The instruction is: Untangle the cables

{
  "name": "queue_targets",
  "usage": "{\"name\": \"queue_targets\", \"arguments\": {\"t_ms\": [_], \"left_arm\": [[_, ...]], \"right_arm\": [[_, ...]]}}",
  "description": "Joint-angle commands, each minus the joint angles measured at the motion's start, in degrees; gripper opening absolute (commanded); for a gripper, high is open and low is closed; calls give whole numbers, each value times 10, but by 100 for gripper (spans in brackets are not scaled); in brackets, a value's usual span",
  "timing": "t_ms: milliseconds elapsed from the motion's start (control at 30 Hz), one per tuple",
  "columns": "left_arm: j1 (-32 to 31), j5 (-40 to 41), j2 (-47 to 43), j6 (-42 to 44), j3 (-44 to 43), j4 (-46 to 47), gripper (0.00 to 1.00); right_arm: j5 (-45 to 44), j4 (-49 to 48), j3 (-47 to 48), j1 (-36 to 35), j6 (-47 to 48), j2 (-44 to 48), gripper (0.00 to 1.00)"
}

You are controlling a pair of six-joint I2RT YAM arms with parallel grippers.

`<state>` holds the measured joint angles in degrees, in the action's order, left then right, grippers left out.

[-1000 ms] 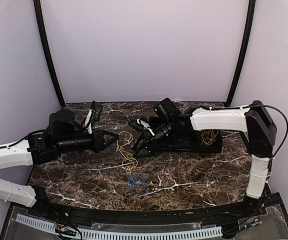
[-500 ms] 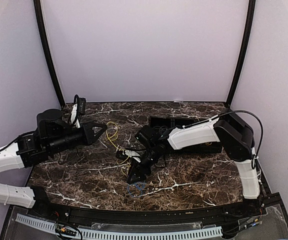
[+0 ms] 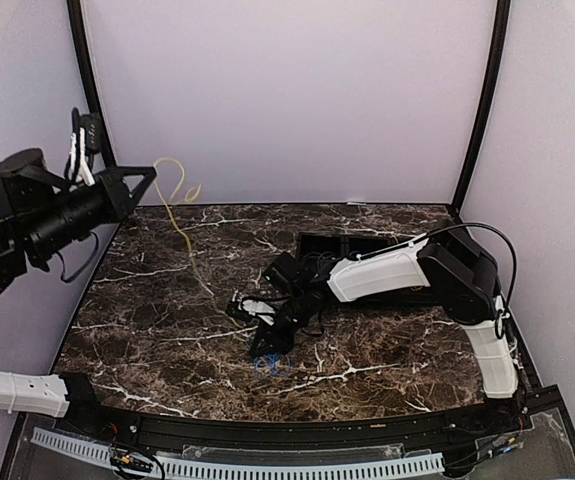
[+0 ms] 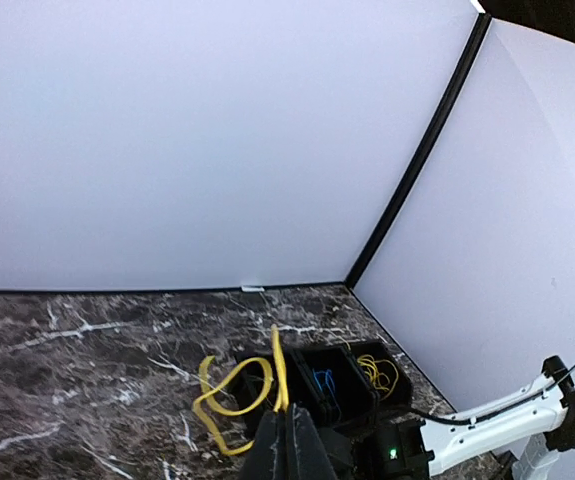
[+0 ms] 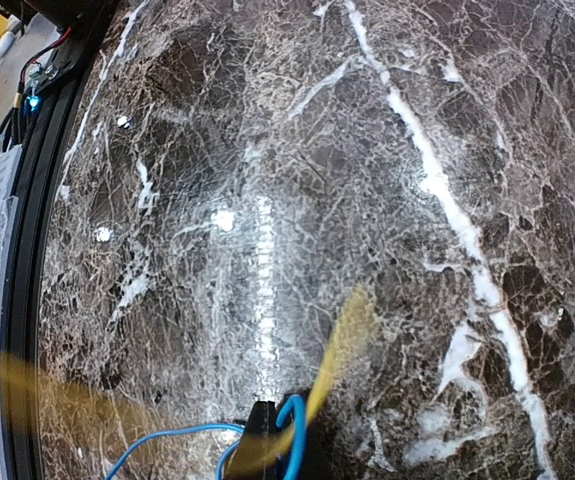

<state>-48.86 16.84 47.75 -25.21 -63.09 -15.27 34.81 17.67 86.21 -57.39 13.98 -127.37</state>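
The left tool, closed tight on the yellow cable, is holding it high, far left of the black box, probably to draw it free. The right tool is resting by the blue cable, front-left of that box, likely anchoring it. It is almost shut.

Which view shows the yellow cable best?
Top external: the yellow cable runs whole from the left gripper down toward the right gripper. Left wrist shows only its looped end; right wrist, a blurred streak.

Soft even light, glare on marble table, blurred yellow cable
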Motion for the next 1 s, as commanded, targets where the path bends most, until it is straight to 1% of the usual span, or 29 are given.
{"name": "queue_targets", "arguments": {"t_ms": [0,33,100,133,200,233,300,367,400,567,633,767,967], "left_arm": [[1,88,30,133,-190,-77,0],[1,98,44,142,-243,-87,0],[1,99,62,160,-293,-91,0],[1,96,66,167,-310,-91,0],[1,89,75,165,-309,-88,0],[1,84,76,162,-301,-79,0],[1,74,71,146,-266,-58,0],[1,69,67,132,-225,-42,0],[1,67,65,126,-200,-31,0],[1,55,56,91,-108,15,0],[1,46,58,78,-71,37,0],[1,23,71,56,-7,79,0],[1,-11,105,41,28,126,0]], "right_arm": [[-69,23,-27,-4,-4,-22,0],[-74,24,-27,-4,-4,-20,0],[-79,27,-24,-3,-2,-20,0],[-82,29,-23,-4,-1,-19,0],[-81,37,-18,-4,4,-13,0],[-80,41,-17,-3,8,-6,0],[-76,48,-20,1,17,21,11],[-75,55,-25,10,30,59,25],[-72,61,-27,16,39,83,30],[-42,126,-13,45,92,175,45],[-37,149,-7,52,107,200,48],[-23,163,-11,63,115,253,49],[-47,156,5,66,123,301,49]]}}
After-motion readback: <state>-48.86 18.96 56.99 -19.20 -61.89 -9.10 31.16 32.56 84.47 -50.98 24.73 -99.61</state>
